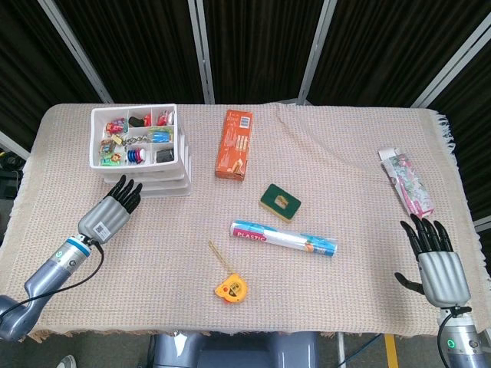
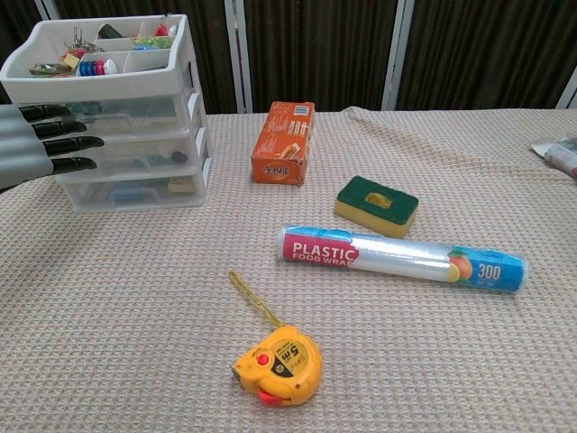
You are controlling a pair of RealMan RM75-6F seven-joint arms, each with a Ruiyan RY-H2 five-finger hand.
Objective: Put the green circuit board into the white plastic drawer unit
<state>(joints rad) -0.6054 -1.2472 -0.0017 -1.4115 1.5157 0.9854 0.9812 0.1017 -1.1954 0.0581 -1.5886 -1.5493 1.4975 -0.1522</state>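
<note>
Dark curtains back a beige woven tablecloth (image 1: 153, 253), where your left hand (image 1: 111, 211) hovers just in front of the white plastic drawer unit (image 2: 135, 117) at the far left corner. Its fingers (image 2: 68, 142) are straight and slightly apart, holding nothing, and point at the drawer fronts. Whether the tips touch the plastic cannot be told. Your right hand (image 1: 437, 261) lies well away at the near right edge, fingers spread and empty.

No green circuit board lies in plain sight on the cloth. The green-topped pad (image 1: 280, 202) at mid-table reads as a sponge in the chest view. All the drawers look pushed in, and dark and greenish shapes show through their translucent fronts. The board is probably among them, though the plastic is too cloudy to say which drawer.

If so, the job is close to done, and what matters next is the line from your left fingertips straight back toward the unit. The drawer fronts face that hand squarely, and the right hand is out of reach. An orange box (image 1: 235, 144), a plastic wrap roll (image 1: 284, 238) and a yellow tape measure (image 1: 230, 289) lie to the side, clear of that line.
</note>
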